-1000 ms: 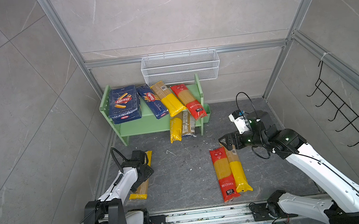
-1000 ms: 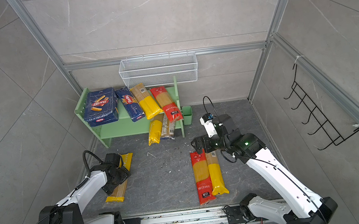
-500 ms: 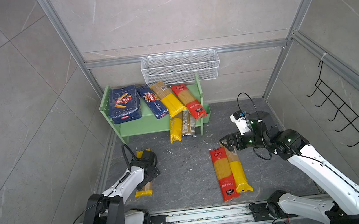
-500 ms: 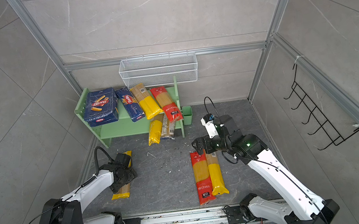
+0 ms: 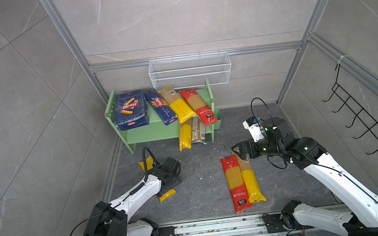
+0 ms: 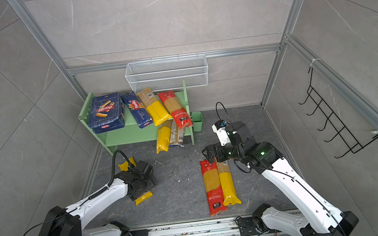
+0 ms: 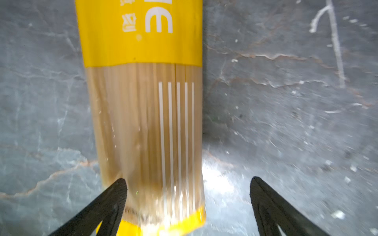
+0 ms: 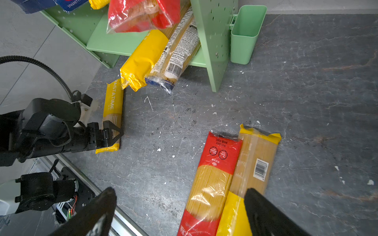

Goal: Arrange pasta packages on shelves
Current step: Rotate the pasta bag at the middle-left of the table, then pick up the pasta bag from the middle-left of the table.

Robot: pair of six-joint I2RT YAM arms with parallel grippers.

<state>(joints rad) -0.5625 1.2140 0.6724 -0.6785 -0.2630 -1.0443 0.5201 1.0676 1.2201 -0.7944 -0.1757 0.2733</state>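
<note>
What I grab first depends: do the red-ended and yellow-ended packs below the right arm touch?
Touching. Right wrist view: red-ended pack and yellow-ended pack lie flush, no gap between them.

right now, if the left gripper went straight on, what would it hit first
Most likely the PASTATIME spaghetti bag, lying just ahead of the open left gripper, nearer one of its fingers; the gap is hard to judge.

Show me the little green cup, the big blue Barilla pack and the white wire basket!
little green cup [image 8: 244,48], right wrist view, on its outer wall.
big blue Barilla pack [image 5: 130,109], in a top view, on its printed face.
white wire basket [image 5: 190,74], in a top view, on its mesh front wall.
</note>
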